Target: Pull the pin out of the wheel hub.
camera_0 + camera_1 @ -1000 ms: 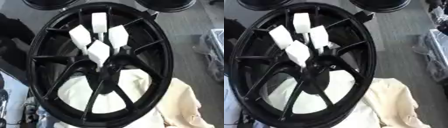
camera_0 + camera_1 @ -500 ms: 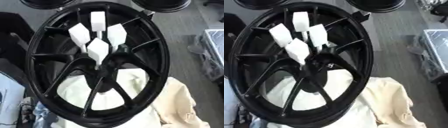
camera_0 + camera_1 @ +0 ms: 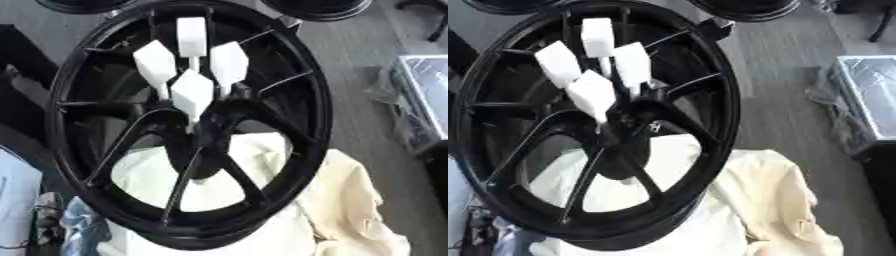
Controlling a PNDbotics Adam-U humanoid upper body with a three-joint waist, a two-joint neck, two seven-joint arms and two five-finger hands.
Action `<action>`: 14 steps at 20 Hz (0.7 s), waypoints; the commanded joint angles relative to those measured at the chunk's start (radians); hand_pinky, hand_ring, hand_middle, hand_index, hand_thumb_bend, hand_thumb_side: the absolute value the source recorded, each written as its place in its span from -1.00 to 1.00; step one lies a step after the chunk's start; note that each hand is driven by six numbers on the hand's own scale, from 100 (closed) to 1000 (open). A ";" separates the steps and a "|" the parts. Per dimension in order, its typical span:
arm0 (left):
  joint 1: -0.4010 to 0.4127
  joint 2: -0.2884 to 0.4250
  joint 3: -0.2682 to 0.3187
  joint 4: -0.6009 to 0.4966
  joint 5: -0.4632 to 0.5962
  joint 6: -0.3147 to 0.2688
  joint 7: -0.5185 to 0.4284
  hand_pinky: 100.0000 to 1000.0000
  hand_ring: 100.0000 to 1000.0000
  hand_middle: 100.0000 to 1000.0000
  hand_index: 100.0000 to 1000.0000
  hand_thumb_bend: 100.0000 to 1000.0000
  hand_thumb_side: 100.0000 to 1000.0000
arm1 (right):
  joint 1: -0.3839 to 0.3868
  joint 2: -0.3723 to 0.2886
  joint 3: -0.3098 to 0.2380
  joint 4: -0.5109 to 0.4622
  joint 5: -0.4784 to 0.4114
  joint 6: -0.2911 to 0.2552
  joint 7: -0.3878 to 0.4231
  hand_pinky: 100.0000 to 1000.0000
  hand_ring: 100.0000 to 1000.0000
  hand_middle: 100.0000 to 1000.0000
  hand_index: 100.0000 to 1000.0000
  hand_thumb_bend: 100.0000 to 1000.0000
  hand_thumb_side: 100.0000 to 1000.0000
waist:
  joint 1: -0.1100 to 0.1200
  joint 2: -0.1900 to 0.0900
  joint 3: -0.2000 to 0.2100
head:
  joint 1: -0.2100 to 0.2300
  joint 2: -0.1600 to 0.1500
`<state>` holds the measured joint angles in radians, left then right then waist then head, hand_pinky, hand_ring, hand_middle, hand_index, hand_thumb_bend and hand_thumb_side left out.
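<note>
- Wheel hub (image 3: 206, 131): centre of a big black spoked wheel (image 3: 302, 75) filling most of the view, lying tilted on a cream cloth (image 3: 354, 200).
- Four white block-shaped pieces (image 3: 192, 92) on thin stems cluster just above the hub, three fanned behind, one in front nearest the hub.
- Cannot tell which of these, if any, is the pin.
- No robot hand visible in either eye view; hand state cannot be told.
- Clear plastic bin (image 3: 868, 95) well right of the wheel, on grey floor.

White pins (image 3: 192, 91) on wheel hub (image 3: 206, 132): no visible shift.
</note>
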<state>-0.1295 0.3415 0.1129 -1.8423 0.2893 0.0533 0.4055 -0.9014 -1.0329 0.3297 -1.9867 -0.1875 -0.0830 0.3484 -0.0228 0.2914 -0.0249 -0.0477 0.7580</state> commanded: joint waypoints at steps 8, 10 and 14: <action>0.029 0.031 0.024 0.005 -0.011 -0.003 0.020 0.51 0.56 0.29 0.44 -0.86 0.70 | -0.353 0.291 0.157 0.279 0.122 0.109 0.261 0.81 0.64 0.54 0.71 -0.89 -0.51 | 0.009 -0.033 -0.035 | 0.009 0.012; 0.033 0.030 0.025 0.009 -0.011 -0.003 0.021 0.51 0.56 0.29 0.44 -0.86 0.70 | -0.365 0.333 0.178 0.339 0.158 0.082 0.314 0.82 0.65 0.54 0.72 -0.89 -0.45 | 0.010 -0.032 -0.037 | 0.012 0.012; 0.038 0.026 0.030 0.016 -0.010 -0.004 0.024 0.52 0.56 0.30 0.45 -0.86 0.71 | -0.366 0.385 0.192 0.413 0.207 0.036 0.390 0.82 0.65 0.54 0.72 -0.82 -0.40 | 0.011 -0.030 -0.038 | 0.018 0.012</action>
<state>-0.0899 0.3436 0.1299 -1.8173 0.2819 0.0516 0.4255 -1.2486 -0.6498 0.5283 -1.5941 0.0018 -0.0349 0.7159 -0.0151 0.2816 -0.0612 -0.0345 0.7641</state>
